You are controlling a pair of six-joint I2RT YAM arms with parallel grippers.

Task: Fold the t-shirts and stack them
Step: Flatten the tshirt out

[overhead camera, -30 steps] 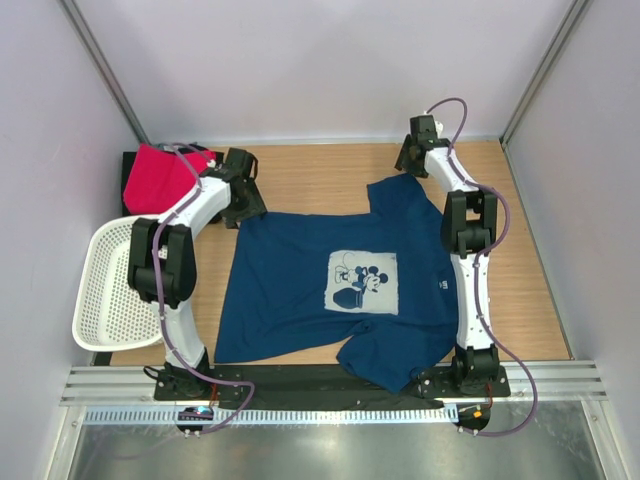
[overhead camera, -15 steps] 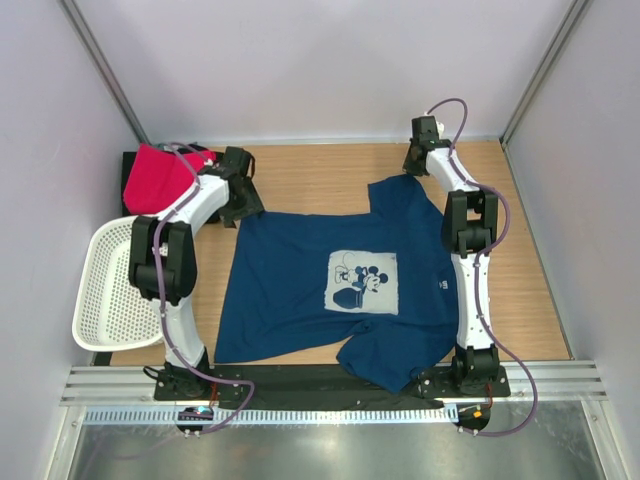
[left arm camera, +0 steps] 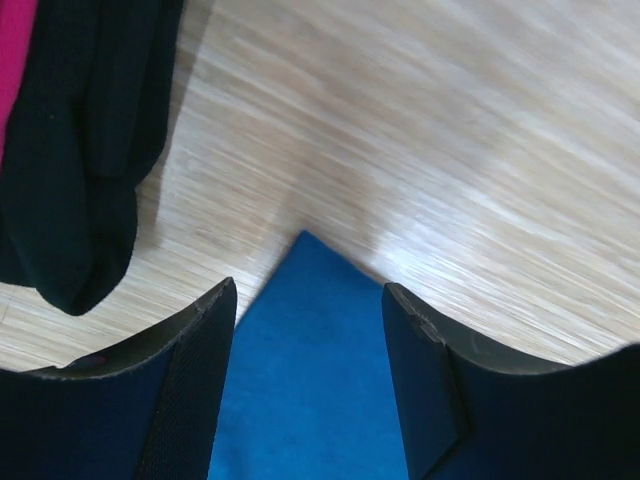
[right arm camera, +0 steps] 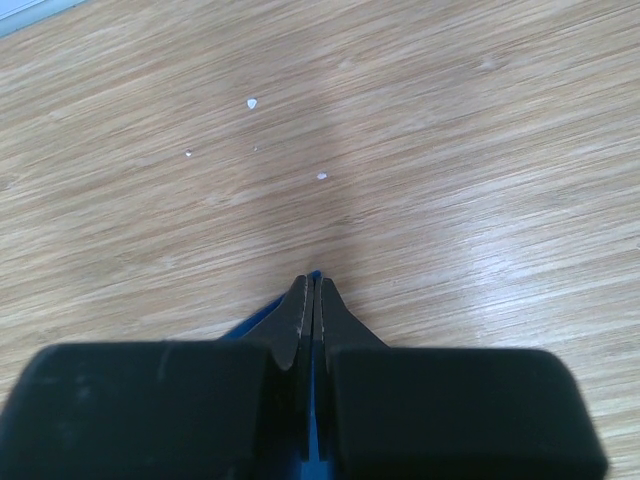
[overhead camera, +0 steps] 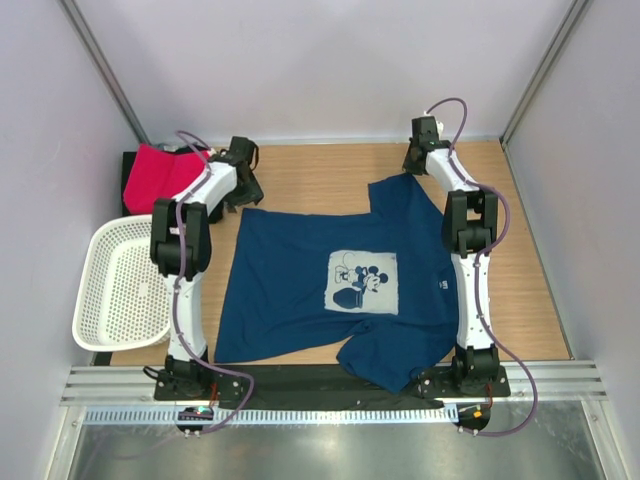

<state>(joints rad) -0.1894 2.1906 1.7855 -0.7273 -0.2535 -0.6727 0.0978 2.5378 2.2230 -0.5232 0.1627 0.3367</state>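
Surroundings: a white perforated plastic basket (overhead camera: 108, 300) sits at the left edge of the pale wood-grain table (overhead camera: 330, 165), near the left arm. A few white specks (right arm camera: 252, 102) lie on the bare wood beyond the right fingers.
Stack corner: a bright pink-red cloth tee (overhead camera: 155, 175) lies on a black tee (left arm camera: 80, 150) at the far left, just beside the left gripper.
Main tee: a dark navy blue t-shirt (overhead camera: 300, 290) with a white cartoon chest print lies spread flat, print up, mid-table between the two arms.
Texture: soft, matte cloth, lightly rumpled at the near sleeve, which overhangs the dark base rail.
Axis: the tee's long axis runs left to right, hem toward the left arm, neck and sleeves toward the right.
Left gripper (left arm camera: 308, 288): released, its fingers spread either side of the tee's far hem corner.
Right gripper (right arm camera: 312, 285): clenched on the tip of the far sleeve, a sliver of blue showing between the fingers.
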